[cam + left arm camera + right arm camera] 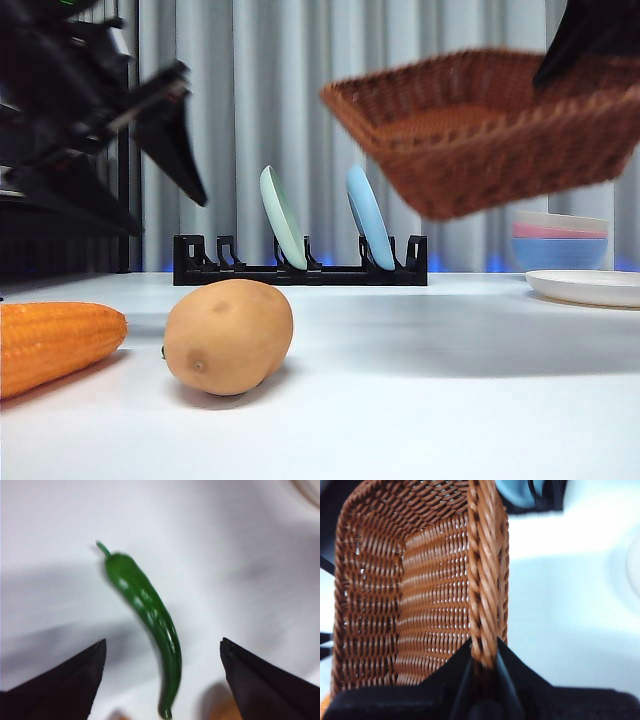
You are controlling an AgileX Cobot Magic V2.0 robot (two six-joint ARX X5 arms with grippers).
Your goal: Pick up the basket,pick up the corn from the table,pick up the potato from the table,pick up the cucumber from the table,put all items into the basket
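Observation:
The brown wicker basket [480, 130] hangs tilted in the air at the upper right. My right gripper [590, 40] is shut on its braided rim [482, 605]. On the white table [420, 390] lie the orange corn [55, 345] at the left edge and the tan potato [228, 335] beside it. The dark green cucumber [150, 615] lies on the table in the left wrist view. Above it hovers my left gripper [163, 641], open, with one jaw on either side of it and not touching. In the front view this left gripper [150, 120] is the dark shape at the upper left.
A black dish rack [300, 268] at the back holds a pale green plate [282, 218] and a blue plate [370, 215] on edge. Stacked bowls [560, 242] and a round white plate [590, 287] stand at the right.

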